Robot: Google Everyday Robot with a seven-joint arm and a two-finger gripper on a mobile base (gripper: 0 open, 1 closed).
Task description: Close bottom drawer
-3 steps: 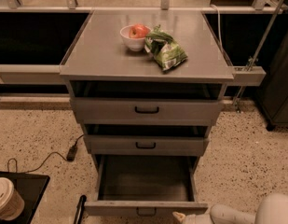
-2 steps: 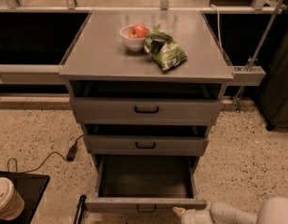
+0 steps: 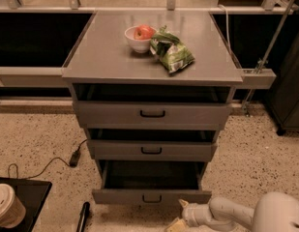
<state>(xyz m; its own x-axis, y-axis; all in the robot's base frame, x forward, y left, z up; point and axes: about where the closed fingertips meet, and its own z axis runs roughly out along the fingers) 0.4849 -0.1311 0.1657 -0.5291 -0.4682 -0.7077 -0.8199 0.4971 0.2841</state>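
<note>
Pale plastic at 5 o'clock of the view: the gripper (image 3: 178,214), low over the speckled floor (image 3: 37,139), fingers spread apart with nothing between them, the upper tip just beside the lower edge of the bottom drawer (image 3: 151,196); touching or not, impossible to tell. At 8 o'clock, a lidded paper cup (image 3: 6,207) on a black tray (image 3: 30,192). Bottom drawer at 6 o'clock, pulled well out, grey box bare inside, small black loop handle mid-front. At 9 o'clock from it, a black cable (image 3: 52,163) on the floor. Above, the middle drawer (image 3: 151,150) and the top drawer (image 3: 153,114), each slightly out. On the cabinet top (image 3: 105,57), toward 12 o'clock, a white bowl (image 3: 138,43) holding a red apple (image 3: 145,31); at its 4 o'clock, touching, a green snack bag (image 3: 172,56)
</note>
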